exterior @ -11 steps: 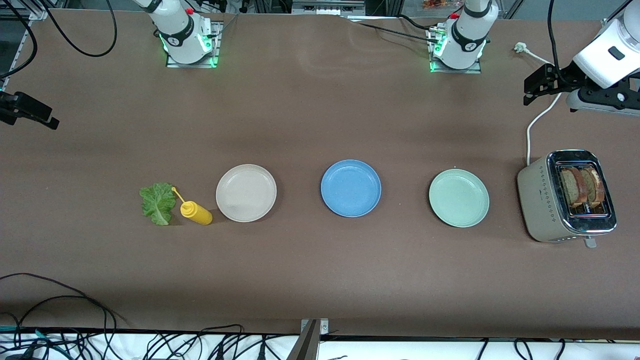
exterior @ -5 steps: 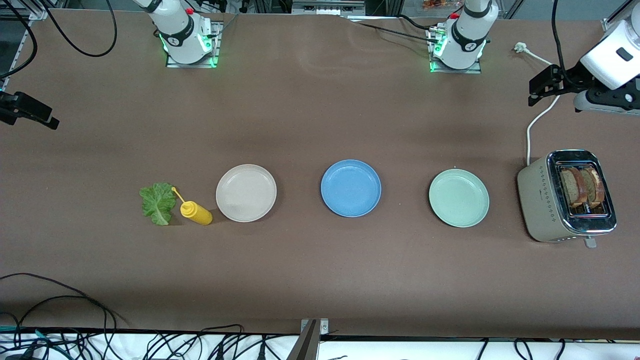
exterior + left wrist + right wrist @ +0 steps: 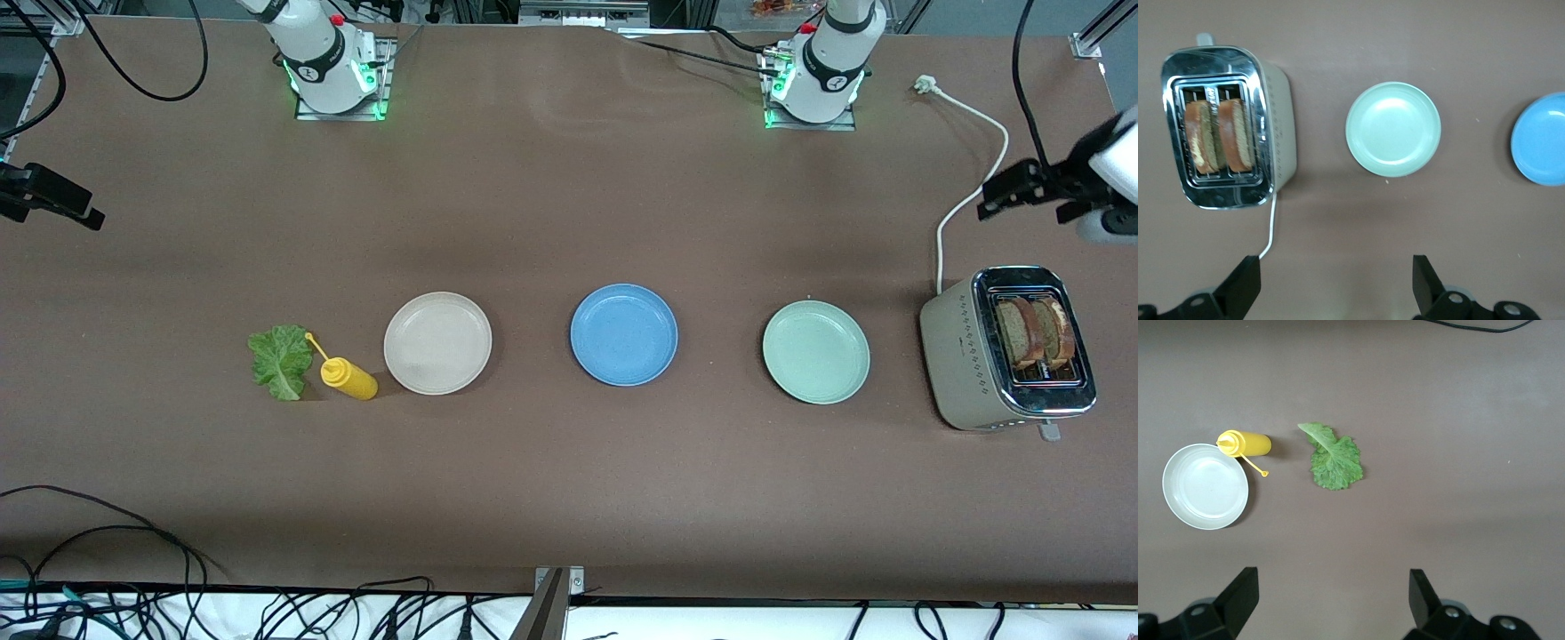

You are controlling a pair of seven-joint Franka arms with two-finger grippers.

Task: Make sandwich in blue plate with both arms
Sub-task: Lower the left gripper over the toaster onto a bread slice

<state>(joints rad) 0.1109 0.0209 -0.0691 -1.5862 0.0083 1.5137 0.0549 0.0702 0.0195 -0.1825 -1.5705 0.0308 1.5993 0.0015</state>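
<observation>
The blue plate [image 3: 624, 334] lies bare at the table's middle, and its edge shows in the left wrist view [image 3: 1541, 139]. Two brown bread slices [image 3: 1036, 333] stand upright in the toaster [image 3: 956, 360] at the left arm's end, also seen as bread slices [image 3: 1217, 137] from the left wrist. A green lettuce leaf [image 3: 280, 360] lies flat toward the right arm's end, the same lettuce leaf [image 3: 1333, 459] showing from the right wrist. My left gripper [image 3: 1000, 197] [image 3: 1336, 263] hangs open over the table near the toaster's cord. My right gripper [image 3: 76, 212] [image 3: 1332, 577] waits open, high above bare table.
A cream-white plate [image 3: 437, 342] and a pale green plate [image 3: 816, 351] flank the blue one. A yellow squeeze bottle [image 3: 348, 378] lies between lettuce and cream plate. The toaster's white cord [image 3: 965, 200] runs toward the left arm's base.
The left gripper has swung toward the left arm's end of the table and closer to the toaster. The right arm has not moved.
</observation>
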